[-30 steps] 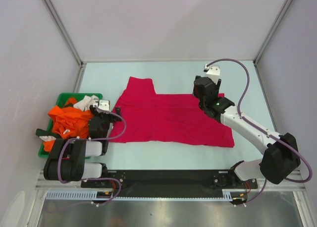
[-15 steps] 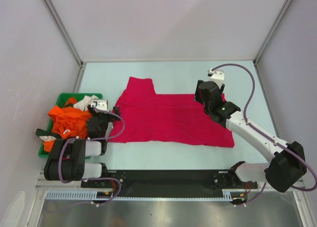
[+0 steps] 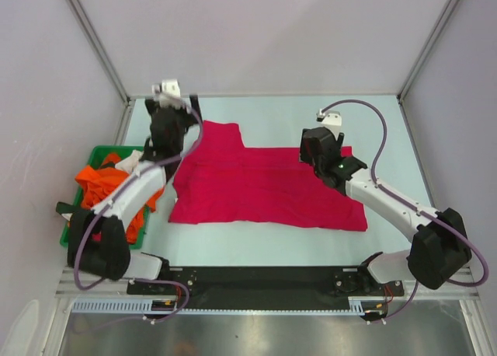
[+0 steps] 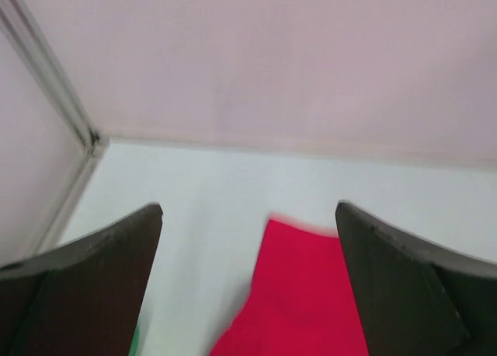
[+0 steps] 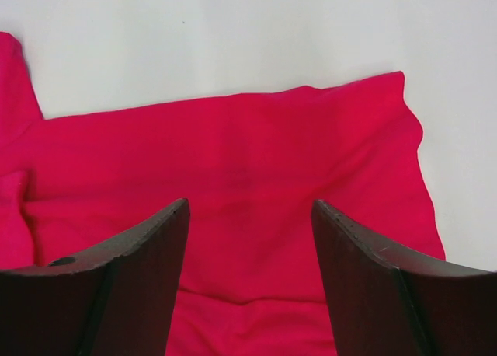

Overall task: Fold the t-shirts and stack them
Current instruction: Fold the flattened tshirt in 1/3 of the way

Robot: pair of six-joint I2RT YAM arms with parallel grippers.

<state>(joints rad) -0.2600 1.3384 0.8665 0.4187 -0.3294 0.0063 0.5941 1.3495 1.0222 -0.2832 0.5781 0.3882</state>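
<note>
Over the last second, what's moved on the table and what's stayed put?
The left gripper swung from beside the green tray out to the far-left sleeve of the crimson shirt, jaws open, holding nothing. The right gripper sank slightly over the shirt's far-right edge, also open. The shirt, the tray and the orange shirts stayed put.

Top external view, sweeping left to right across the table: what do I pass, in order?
Green tray holding the orange t-shirts → crimson-pink t-shirt, spread out on the table → right arm's base.
</note>
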